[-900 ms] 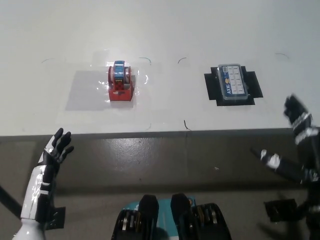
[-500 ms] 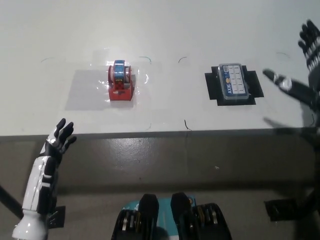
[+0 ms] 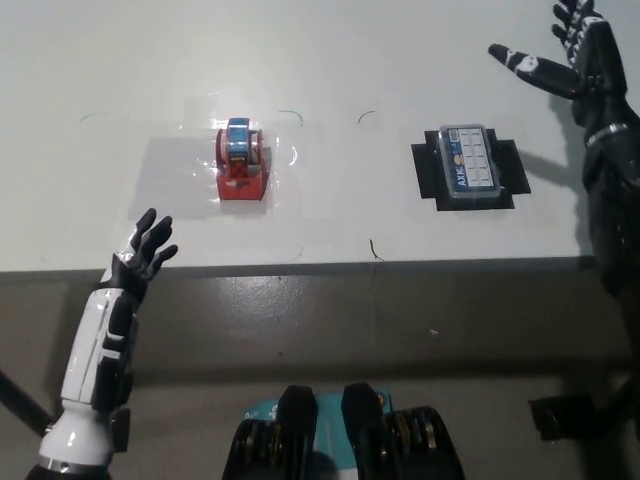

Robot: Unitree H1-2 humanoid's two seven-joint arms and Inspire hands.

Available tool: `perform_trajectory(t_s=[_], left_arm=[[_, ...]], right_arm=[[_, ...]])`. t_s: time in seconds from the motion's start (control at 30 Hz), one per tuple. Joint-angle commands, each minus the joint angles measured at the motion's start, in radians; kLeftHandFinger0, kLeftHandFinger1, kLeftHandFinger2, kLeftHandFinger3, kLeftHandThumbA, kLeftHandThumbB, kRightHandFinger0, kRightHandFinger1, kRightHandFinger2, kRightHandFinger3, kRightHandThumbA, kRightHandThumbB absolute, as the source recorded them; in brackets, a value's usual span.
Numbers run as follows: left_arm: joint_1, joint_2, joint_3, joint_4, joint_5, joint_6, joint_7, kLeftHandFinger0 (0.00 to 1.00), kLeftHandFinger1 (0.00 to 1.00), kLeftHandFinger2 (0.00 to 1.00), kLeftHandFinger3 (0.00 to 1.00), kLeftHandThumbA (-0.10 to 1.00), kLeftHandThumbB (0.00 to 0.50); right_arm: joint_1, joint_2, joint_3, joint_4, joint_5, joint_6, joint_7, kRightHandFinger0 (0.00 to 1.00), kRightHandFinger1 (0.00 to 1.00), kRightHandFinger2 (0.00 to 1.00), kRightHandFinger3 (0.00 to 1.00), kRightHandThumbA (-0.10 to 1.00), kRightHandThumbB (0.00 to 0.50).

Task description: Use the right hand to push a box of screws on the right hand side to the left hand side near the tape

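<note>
- Work surface: a white table (image 3: 330,60) fills the upper part of the head view; its front edge runs across the picture just below the middle, with a grey floor (image 3: 330,320) beneath it.
- Box of screws (image 3: 470,165): a clear-lidded, compartmented box with a blue label strip along its left side. It lies flat on a black marker patch (image 3: 505,185) on the right half of the table, near the front edge.
- Tape dispenser (image 3: 240,163): a red dispenser holding a blue roll, standing on the left half of the table inside a faint rectangular outline. It is well apart from the box of screws, with bare table between the two.
- Right hand (image 3: 578,55): the black hand is at the upper right, above the table, beyond and to the right of the box. Its fingers are spread apart and hold nothing; one digit juts out toward picture left. The hand does not touch the box. The black forearm runs down the right edge of the picture.
- Left hand (image 3: 142,250): the white-armed hand is raised at the lower left, by the table's front edge, fingers spread and empty, near but not touching the tape dispenser.
</note>
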Motion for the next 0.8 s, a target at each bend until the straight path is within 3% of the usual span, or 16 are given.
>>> perform_trajectory(t_s=[0.0, 0.17, 0.23, 0.47, 0.57, 0.67, 0.77], left_arm=[[0.013, -0.006, -0.014, -0.058, 0.010, 0.005, -0.007, 1.00, 1.00, 1.00, 1.00, 1.00, 0.066], [0.047, -0.018, -0.024, -0.077, 0.014, -0.005, -0.007, 1.00, 1.00, 1.00, 1.00, 1.00, 0.060], [0.060, -0.018, -0.027, -0.081, 0.004, -0.020, -0.011, 1.00, 1.00, 1.00, 1.00, 1.00, 0.030], [0.086, -0.013, -0.033, -0.099, -0.010, -0.031, -0.020, 1.00, 1.00, 1.00, 1.00, 1.00, 0.042], [0.094, -0.013, -0.030, -0.105, -0.012, -0.033, -0.020, 1.00, 1.00, 1.00, 1.00, 1.00, 0.041], [0.097, -0.009, -0.027, -0.106, -0.022, -0.036, -0.024, 1.00, 1.00, 1.00, 1.00, 1.00, 0.039], [0.098, -0.010, -0.028, -0.108, -0.029, -0.032, -0.025, 1.00, 1.00, 1.00, 1.00, 1.00, 0.051]], right_arm=[[-0.135, -0.020, -0.001, 0.171, 0.000, -0.100, -0.043, 1.00, 1.00, 1.00, 1.00, 1.00, 0.205], [-0.155, -0.011, 0.007, 0.297, 0.002, -0.109, -0.038, 1.00, 1.00, 1.00, 1.00, 1.00, 0.183], [-0.154, -0.003, 0.006, 0.331, 0.005, -0.088, -0.041, 1.00, 1.00, 1.00, 1.00, 1.00, 0.152], [-0.133, 0.014, 0.000, 0.377, 0.014, -0.026, -0.062, 1.00, 1.00, 1.00, 1.00, 1.00, 0.181], [-0.113, 0.018, -0.007, 0.385, 0.022, -0.012, -0.066, 1.00, 1.00, 1.00, 1.00, 1.00, 0.166], [-0.081, 0.027, -0.019, 0.389, 0.033, -0.010, -0.070, 1.00, 1.00, 1.00, 1.00, 1.00, 0.203], [-0.060, 0.034, -0.031, 0.390, 0.046, -0.008, -0.070, 1.00, 1.00, 1.00, 1.00, 1.00, 0.206]])
